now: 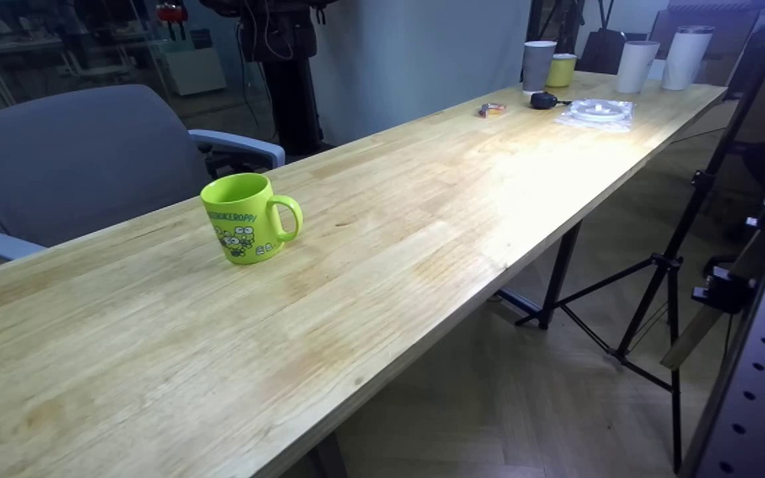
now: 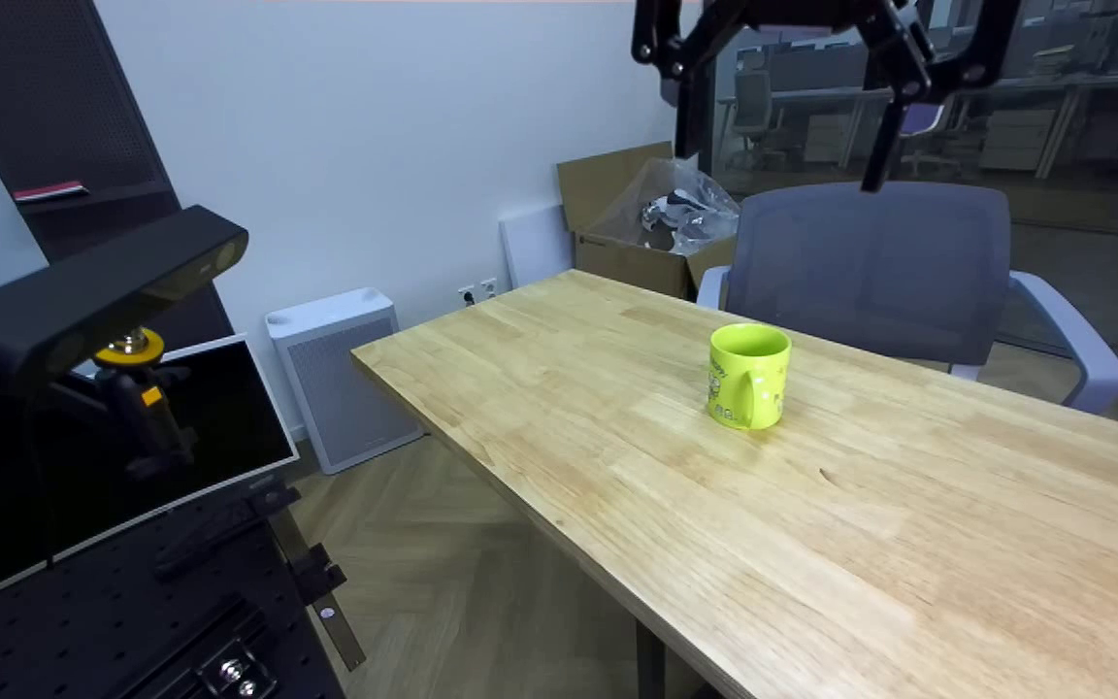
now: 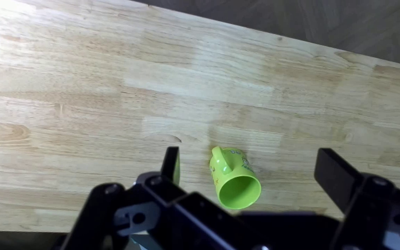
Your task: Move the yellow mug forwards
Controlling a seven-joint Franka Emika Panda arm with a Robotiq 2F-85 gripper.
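The yellow mug point(image 1: 240, 222) is lime yellow-green and glossy, with a loop handle and dark printed characters. It stands upright on the wooden table point(image 1: 369, 265) near the chair-side edge. It also shows in an exterior view point(image 2: 736, 388) with its handle facing that camera. In the wrist view the mug point(image 3: 233, 166) appears between the fingers, nearer the left one. My gripper point(image 2: 782, 160) is open and empty, high above the table and apart from the mug. In the wrist view my gripper's point(image 3: 250, 165) two black fingers are wide apart. The mug's base is hidden there.
A grey chair point(image 2: 870, 262) stands against the table edge beside the mug. At the table's far end are a grey cup point(image 1: 538, 66), a small yellowish cup point(image 1: 560, 72), white containers point(image 1: 636, 68) and a plastic-wrapped item point(image 1: 598, 113). A tripod point(image 1: 671, 265) stands beside the table.
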